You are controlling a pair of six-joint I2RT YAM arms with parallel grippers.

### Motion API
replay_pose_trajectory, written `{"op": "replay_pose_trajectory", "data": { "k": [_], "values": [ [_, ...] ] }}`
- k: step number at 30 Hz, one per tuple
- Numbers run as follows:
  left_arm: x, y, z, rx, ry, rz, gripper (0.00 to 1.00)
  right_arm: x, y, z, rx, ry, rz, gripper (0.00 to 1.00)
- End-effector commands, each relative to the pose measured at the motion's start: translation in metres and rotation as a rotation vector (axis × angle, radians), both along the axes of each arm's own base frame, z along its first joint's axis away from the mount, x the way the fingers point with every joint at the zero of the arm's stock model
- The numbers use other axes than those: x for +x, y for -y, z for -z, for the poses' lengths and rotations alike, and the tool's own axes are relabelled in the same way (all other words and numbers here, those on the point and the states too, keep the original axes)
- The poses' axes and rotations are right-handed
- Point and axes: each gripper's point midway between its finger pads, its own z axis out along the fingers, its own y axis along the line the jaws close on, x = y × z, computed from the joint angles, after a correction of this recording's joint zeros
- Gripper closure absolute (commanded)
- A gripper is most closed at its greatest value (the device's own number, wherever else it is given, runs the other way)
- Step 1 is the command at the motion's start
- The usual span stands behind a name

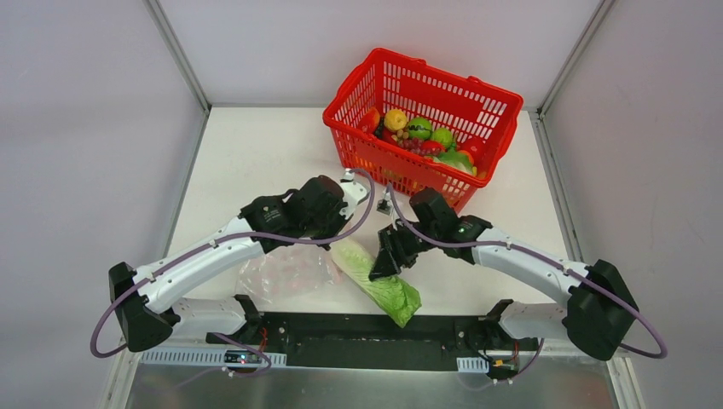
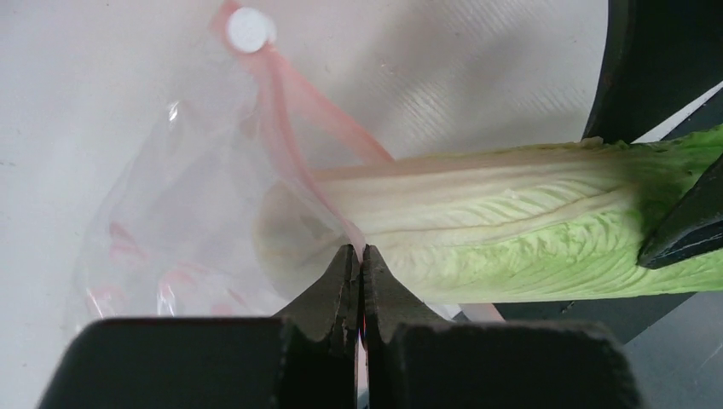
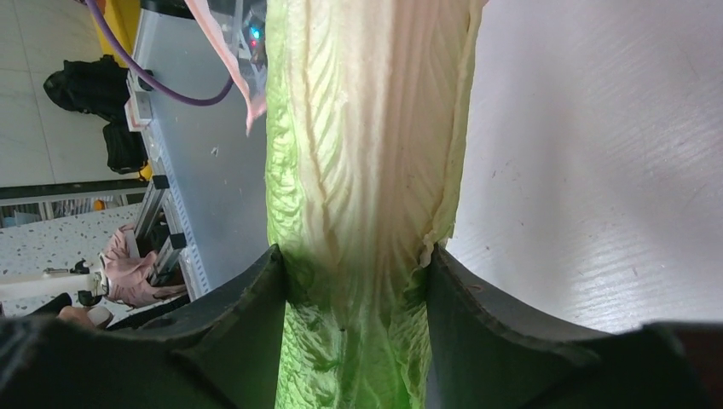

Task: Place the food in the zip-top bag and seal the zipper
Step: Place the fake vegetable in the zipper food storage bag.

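The clear zip-top bag (image 1: 286,271) lies at the near left of the table. My left gripper (image 1: 331,239) is shut on its pink zipper (image 2: 290,145), pinching the strip at the mouth edge (image 2: 358,251). The long cabbage (image 1: 379,285) lies slanted, and in the left wrist view its pale stem end (image 2: 290,234) sits just inside the bag's mouth. My right gripper (image 3: 354,281) is shut on the cabbage's green leafy part (image 3: 367,153), one finger on each side. More of the food, among it a yellow fruit (image 1: 395,119) and a round red fruit (image 1: 471,146), lies in the basket.
A red plastic basket (image 1: 452,78) with several toy fruits stands at the back right of the table. A white round tab (image 2: 250,30) sits at one end of the zipper strip. The black base rail (image 1: 358,328) runs along the near edge, under the cabbage's leafy tip.
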Motion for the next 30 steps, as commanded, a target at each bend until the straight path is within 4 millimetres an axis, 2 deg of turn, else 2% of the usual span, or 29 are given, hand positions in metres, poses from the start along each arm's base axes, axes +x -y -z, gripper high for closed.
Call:
{"op": "replay_pose_trajectory", "data": {
  "k": [1, 4, 7, 11, 16, 20, 23, 25, 27, 30],
  "values": [
    [0.006, 0.006, -0.015, -0.008, 0.048, 0.057, 0.99, -0.008, -0.002, -0.024, 0.080, 0.052, -0.062, 1.00],
    [-0.001, 0.010, -0.006, 0.015, 0.013, 0.108, 0.97, -0.012, -0.003, -0.042, 0.163, 0.053, -0.106, 1.00],
    [-0.012, 0.018, 0.000, 0.031, -0.015, 0.181, 0.96, 0.000, 0.001, -0.049, 0.178, 0.042, -0.061, 1.00],
    [-0.027, 0.036, -0.003, 0.003, -0.024, 0.271, 0.95, 0.035, 0.005, -0.043, 0.132, 0.043, 0.115, 1.00],
    [-0.043, 0.054, -0.010, -0.018, -0.022, 0.369, 0.95, 0.043, 0.003, -0.040, 0.123, 0.034, 0.154, 1.00],
    [-0.038, 0.056, -0.015, -0.034, -0.010, 0.322, 0.97, 0.058, 0.006, -0.039, 0.098, 0.079, 0.231, 1.00],
    [-0.036, 0.068, -0.020, -0.113, -0.003, 0.288, 0.98, 0.072, 0.003, -0.035, 0.118, 0.084, 0.337, 1.00],
    [-0.037, 0.073, -0.022, -0.147, 0.001, 0.298, 0.99, 0.079, 0.003, -0.034, 0.152, 0.116, 0.372, 0.94],
    [-0.039, 0.077, -0.023, -0.177, -0.016, 0.279, 1.00, 0.081, 0.002, -0.035, 0.177, 0.135, 0.374, 0.77],
    [-0.030, 0.070, -0.023, -0.167, 0.011, 0.207, 1.00, 0.077, 0.003, -0.028, 0.130, 0.108, 0.350, 0.61]
  ]
}}
